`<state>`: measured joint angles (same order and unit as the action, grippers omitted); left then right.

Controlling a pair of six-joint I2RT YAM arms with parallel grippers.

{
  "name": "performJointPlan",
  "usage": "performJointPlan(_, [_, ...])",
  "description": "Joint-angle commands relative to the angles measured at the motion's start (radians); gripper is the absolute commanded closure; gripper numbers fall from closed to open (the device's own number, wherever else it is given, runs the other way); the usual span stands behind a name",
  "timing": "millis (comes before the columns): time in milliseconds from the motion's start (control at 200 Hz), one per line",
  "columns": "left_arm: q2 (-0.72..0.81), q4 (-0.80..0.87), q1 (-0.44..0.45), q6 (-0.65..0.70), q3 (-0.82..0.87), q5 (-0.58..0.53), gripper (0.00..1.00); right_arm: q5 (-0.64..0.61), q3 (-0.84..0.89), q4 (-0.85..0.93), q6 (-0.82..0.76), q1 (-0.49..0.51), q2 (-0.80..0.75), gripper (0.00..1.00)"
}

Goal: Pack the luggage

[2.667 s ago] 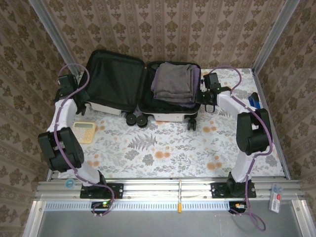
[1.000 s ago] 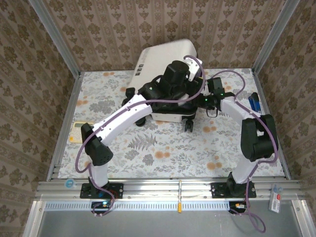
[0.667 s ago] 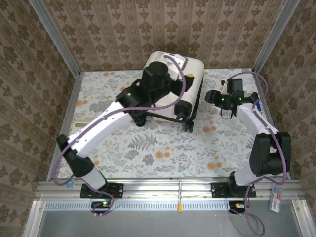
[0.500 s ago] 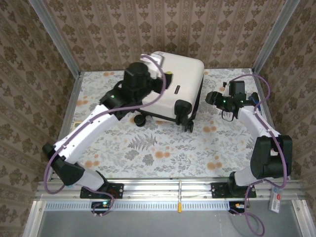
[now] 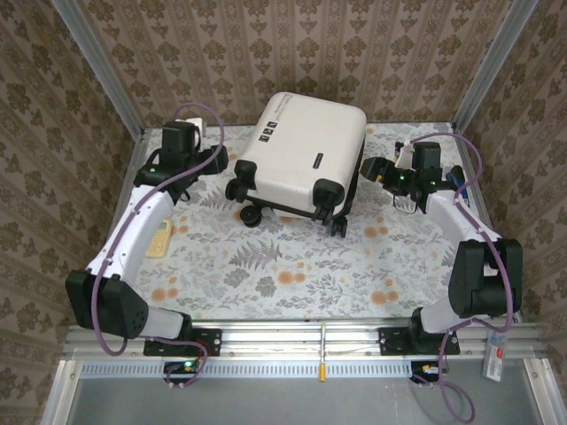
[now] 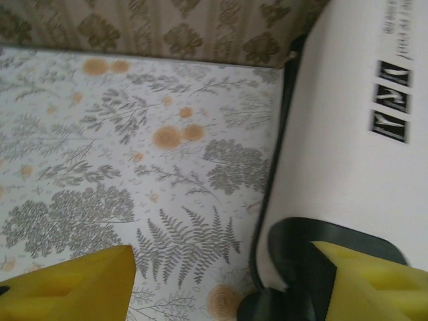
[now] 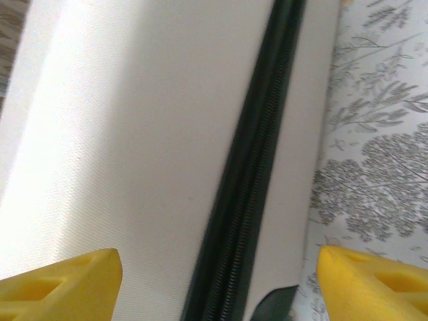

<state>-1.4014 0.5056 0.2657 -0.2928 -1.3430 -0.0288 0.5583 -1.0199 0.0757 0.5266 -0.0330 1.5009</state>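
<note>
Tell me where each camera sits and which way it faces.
Top external: above and behind the bases, looking down on table, closed luggage, both arms.
Left wrist: on the left hand, facing table and luggage's side; yellow fingertips show.
Right wrist: on the right hand, facing the luggage's dark seam; yellow fingertips show.
Shared: all show the luggage.
</note>
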Motion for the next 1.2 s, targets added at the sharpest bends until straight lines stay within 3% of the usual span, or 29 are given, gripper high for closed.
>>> performJointPlan(0, [-0.062,0.025,-0.049,-0.04,-0.007,0.054,0.31,0.11,0.008,-0.1,0.053,-0.002,0.008,0.21])
performJointPlan(220, [-0.242,0.019,-0.084,-0.057,-0.083,0.088,0.36,0.151,0.004,-0.132,0.073,0.023,0.026,0.2])
performJointPlan(555, [-0.38,-0.026,-0.046,-0.08,-0.13,0.139,0.37,0.14,-0.026,-0.122,0.058,0.073,0.07,0.19])
performJointPlan(1195, [-0.323,-0.094,0.087,-0.019,-0.099,0.234,0.38,0.111,-0.251,-0.038,0.023,0.079,0.215,0.2])
